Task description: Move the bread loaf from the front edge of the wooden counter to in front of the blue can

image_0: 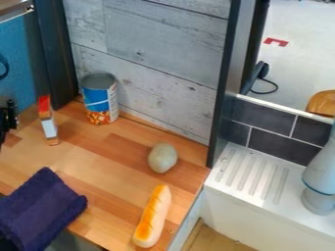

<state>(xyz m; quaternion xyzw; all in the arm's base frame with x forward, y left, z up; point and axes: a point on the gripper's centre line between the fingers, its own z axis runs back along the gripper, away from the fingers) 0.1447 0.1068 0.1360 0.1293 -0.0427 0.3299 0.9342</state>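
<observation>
While the black gripper point(8, 117) was at the left edge of the camera view, cut off by the frame, how far it was open and whether it had hold of anything could not be told. Nearest to it was a slim, upright-looking object with a red top, a white middle and a brownish lower end point(48, 122), just to its right on the brown wooden counter point(85, 152). That object's material was too unclear to name.

Farther right, a cylindrical can with a blue, white and orange label point(99, 100) stood upright near the grey wood-plank wall point(163, 49). A rounded, grey-green, stone-like object point(162, 158) lay on the counter, well apart from the can. Below it in the view, a long, pale bread-like loaf with orange-brown scored patches point(152, 215) lay at a slant near the counter's right edge. A dark blue, thick fabric cloth point(42, 211) was spread at the lower left, in part over the counter's front edge.

Beyond a dark upright post point(227, 83) was a white ridged drainboard point(252, 176), with dark grey tiles point(278, 146) behind it. A pale grey, rounded fixture point(319, 198) stood at its right side. Farther back, part of a rounded, orange-brown object point(322, 103) showed at the right edge, while a black device with a cable point(256, 76) was beside the post.
</observation>
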